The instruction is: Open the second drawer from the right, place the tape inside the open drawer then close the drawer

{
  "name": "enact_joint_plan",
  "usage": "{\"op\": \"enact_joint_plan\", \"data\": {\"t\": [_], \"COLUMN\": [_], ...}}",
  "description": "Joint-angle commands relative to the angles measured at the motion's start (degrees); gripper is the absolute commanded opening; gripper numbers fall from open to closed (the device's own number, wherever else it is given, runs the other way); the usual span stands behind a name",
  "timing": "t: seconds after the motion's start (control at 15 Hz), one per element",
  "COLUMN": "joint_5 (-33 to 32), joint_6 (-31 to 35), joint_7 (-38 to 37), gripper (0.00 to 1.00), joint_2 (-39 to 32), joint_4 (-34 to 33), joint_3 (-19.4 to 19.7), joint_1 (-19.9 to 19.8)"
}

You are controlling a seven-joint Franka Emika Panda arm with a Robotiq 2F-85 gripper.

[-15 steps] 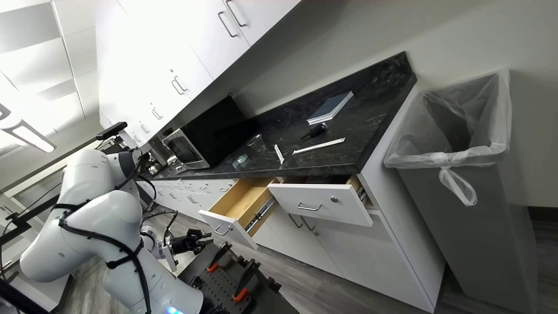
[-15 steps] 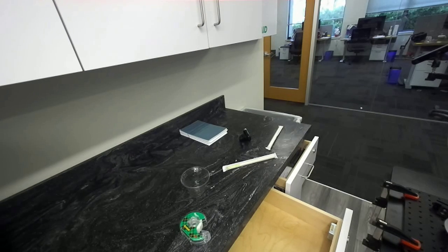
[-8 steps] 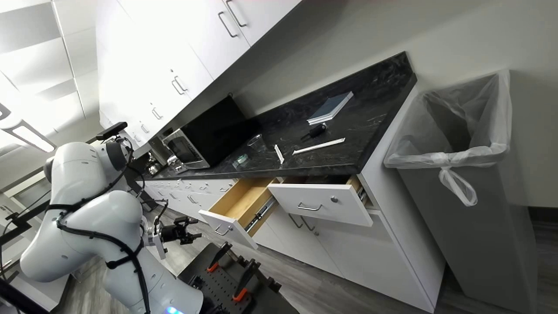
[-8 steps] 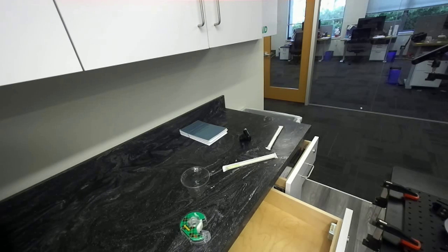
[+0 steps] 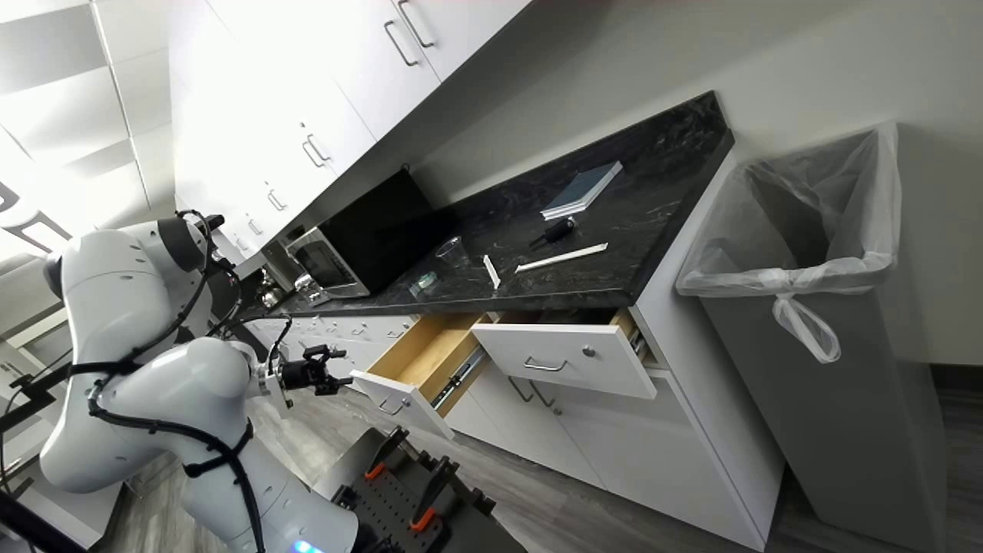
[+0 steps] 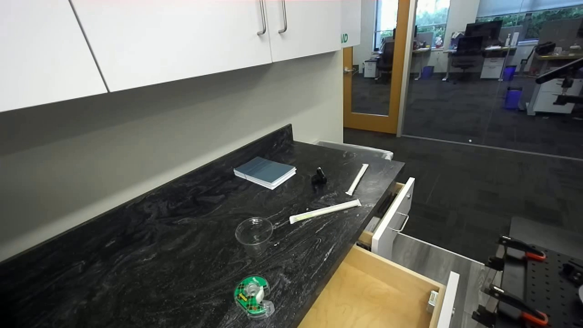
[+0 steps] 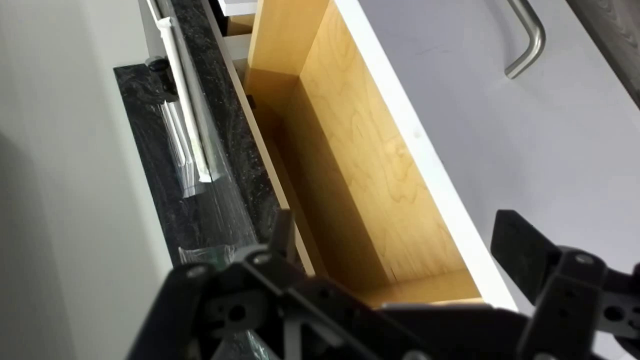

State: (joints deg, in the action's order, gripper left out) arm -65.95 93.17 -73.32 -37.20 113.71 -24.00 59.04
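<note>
One dark, marbled countertop (image 6: pixel 173 255), which we entered first. One wider drawer (image 5: pixel 564 347), at the countertop's end, which stood partly out. The second drawer from the right (image 5: pixel 431 355), white-fronted with tan wood within, stood well out; we judged the opening done. One gripper (image 7: pixel 395 230), near that drawer, had its jaws spread wide and held nothing. One tape (image 6: pixel 251 294), green and clear-cased, lay on the countertop, outside the drawer; we entered its pickup, its placing inside and the final closing as outstanding.
</note>
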Motion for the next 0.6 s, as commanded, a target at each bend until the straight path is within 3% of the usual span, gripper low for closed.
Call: {"op": "enact_joint_plan", "data": {"t": [0.0,0.53], "joint_5": [0.5,1.7], "joint_6": [0.5,1.3], "joint_7": [0.2,-13.9], "gripper": [1.0,1.0], "joint_2": [0.2,10.2], "joint_4": [0.2,2.7], "joint_3": [1.2,5.5], "joint_1": [1.1,-4.9]}}
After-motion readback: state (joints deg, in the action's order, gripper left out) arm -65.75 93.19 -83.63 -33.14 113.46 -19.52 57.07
